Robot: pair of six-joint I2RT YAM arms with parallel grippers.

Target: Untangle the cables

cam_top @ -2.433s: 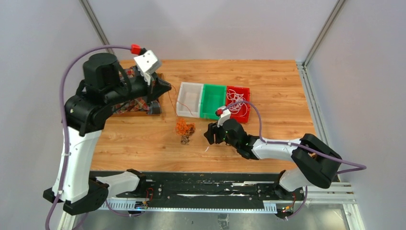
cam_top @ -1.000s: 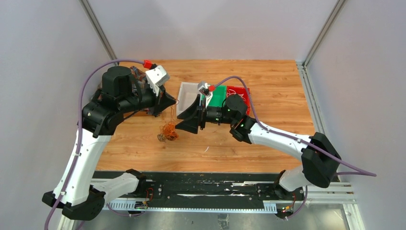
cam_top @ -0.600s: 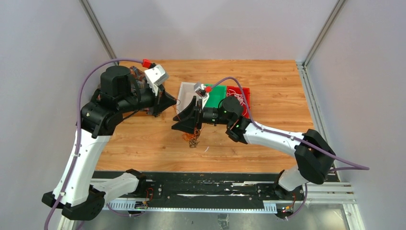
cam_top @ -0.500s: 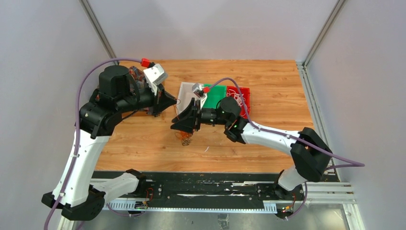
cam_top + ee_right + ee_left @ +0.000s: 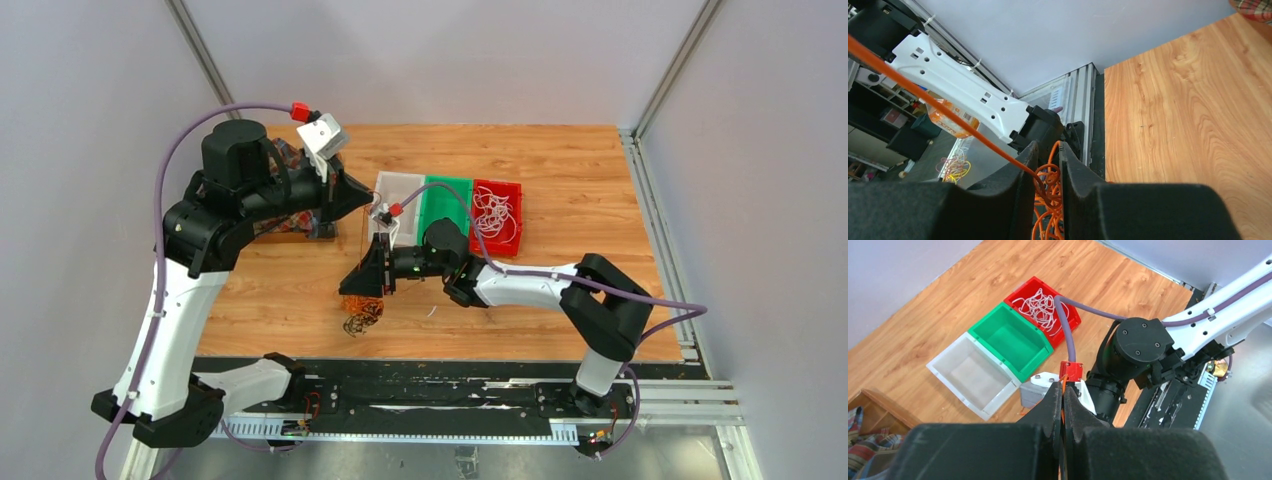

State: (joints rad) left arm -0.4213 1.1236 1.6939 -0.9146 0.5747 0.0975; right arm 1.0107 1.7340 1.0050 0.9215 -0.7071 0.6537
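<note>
So, the left gripper (image 5: 1063, 391) is seen held high above the table (image 5: 560, 160), jaws pressed fully together, with a thin orange strand (image 5: 948, 112) pinched right at the tips. That strand is pulled taut and can be followed straight down to the tangle of cables (image 5: 361, 310). The tangle is a mess of orange and dark loops, found near the front edge of the table, in front of the white bin (image 5: 973, 377) and a bit to its left.

The right gripper (image 5: 1048, 147) is moving well above the table, right at that tangle. Its jaws are drawn in to a narrow gap, and the gap is stuffed with orange coils. Both fingers (image 5: 1015, 197) look to be touched by the coils, but whether anything is actually clamped can't be told tbh. In the right wrist view the taut strand is seen running into that same gap from the upper left.

Three bins are lined up side by side further back: the white one, then the green bin (image 5: 1010, 340), then the red bin (image 5: 1020, 289). A loose pile of white cables (image 5: 1038, 307) is kept in the red one, well apart from the tangle. A wooden tray (image 5: 878, 405) with a plaid cloth (image 5: 863, 445) in it is tucked at the back left, partly hidden by the left arm
</note>
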